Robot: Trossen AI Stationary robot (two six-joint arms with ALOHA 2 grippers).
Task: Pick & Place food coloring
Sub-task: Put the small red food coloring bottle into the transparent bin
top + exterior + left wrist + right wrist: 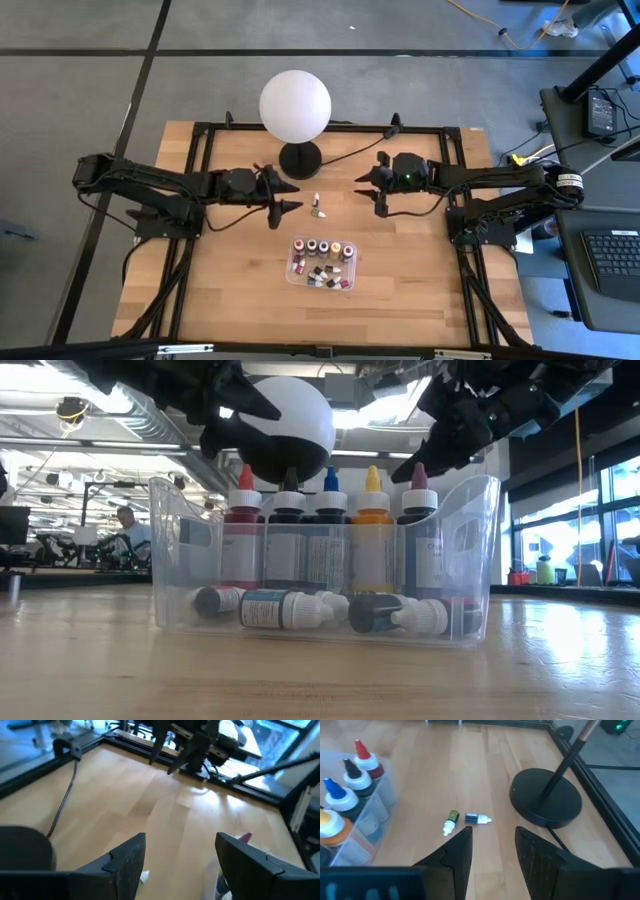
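Observation:
Two small food coloring bottles lie on their sides on the wood between my grippers (317, 207); the right wrist view shows a greenish one (451, 821) and a dark one (476, 819). The rest sit in the clear tray (322, 262): a row stands upright (330, 530) and others lie along its floor (300, 610). My left gripper (298, 197) is open, just left of the loose pair and above the table. My right gripper (366, 195) is open, just right of them. One white bottle tip (144, 876) shows beside my left gripper's finger.
The white globe lamp (295, 105) stands on its black base (547, 802) at the far side, close behind the loose bottles, and its cord runs off to the right. A black frame rims the table (200, 135). Bare wood lies near the tray's left and right sides.

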